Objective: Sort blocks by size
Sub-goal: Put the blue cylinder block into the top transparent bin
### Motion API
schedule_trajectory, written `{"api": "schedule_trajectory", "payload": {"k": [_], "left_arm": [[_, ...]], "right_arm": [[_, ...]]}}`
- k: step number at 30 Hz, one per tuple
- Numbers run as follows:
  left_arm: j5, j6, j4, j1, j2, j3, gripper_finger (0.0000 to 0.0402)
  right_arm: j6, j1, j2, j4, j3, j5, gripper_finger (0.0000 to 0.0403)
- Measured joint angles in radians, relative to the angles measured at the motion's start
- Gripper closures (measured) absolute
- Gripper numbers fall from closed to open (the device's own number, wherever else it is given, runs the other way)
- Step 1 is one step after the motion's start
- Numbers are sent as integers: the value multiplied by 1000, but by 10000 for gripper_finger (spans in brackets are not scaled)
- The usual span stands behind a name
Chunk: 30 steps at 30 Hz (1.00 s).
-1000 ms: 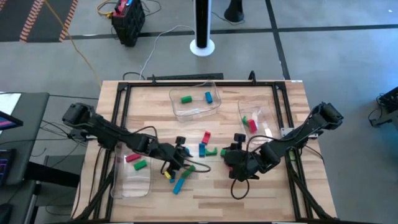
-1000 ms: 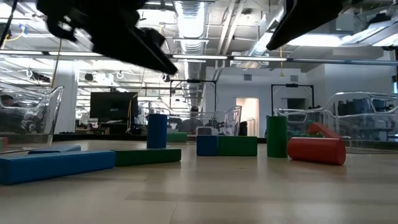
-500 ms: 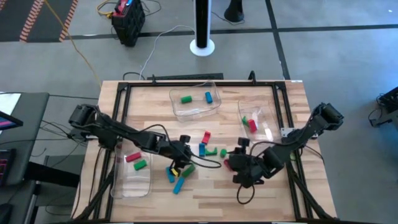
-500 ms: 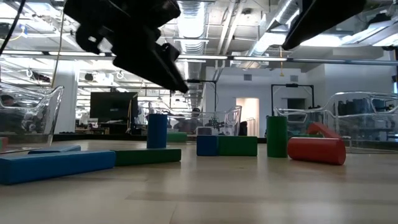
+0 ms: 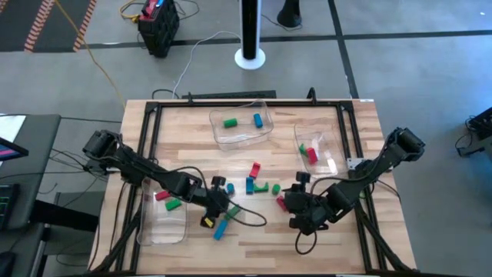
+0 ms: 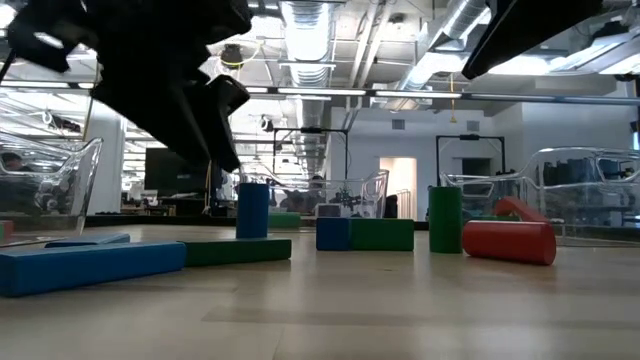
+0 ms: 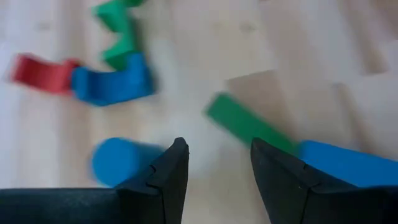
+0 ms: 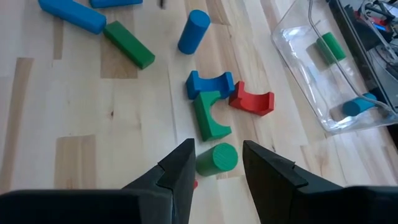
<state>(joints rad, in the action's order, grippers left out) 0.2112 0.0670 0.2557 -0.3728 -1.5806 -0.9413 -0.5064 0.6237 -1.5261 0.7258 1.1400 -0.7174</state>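
Loose blocks (image 5: pixel 254 183) lie mid-table toward its front edge; others sit in trays (image 5: pixel 242 127). Left gripper (image 7: pixel 214 165) and right gripper (image 8: pixel 214 163) hover part-open, empty. Blocks look rigid, light, smooth; cylinders may roll, so pinch flat sides.

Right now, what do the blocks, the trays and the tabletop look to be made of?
Blocks: probably painted wood or plastic, solid matte colour, no grain showing. Trays: clear glossy plastic, contents visible through the walls. Tabletop: light wood, visible grain and joined planks.
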Motion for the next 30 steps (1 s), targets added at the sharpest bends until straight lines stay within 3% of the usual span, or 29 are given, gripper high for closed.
{"api": "schedule_trajectory", "payload": {"k": [5, 14, 25, 30], "left_arm": [[142, -37, 8, 9, 0, 0, 234], [161, -106, -23, 75, -10, 1, 234], [56, -92, -81, 161, -11, 56, 198], [-30, -99, -102, 176, -22, 56, 200]], "right_arm": [[6, -4, 0, -9, 0, -2, 237], [9, -4, 0, -19, 0, -7, 237], [11, -4, 0, -23, 0, -19, 237], [18, -12, 0, -23, 0, -21, 237]]}}
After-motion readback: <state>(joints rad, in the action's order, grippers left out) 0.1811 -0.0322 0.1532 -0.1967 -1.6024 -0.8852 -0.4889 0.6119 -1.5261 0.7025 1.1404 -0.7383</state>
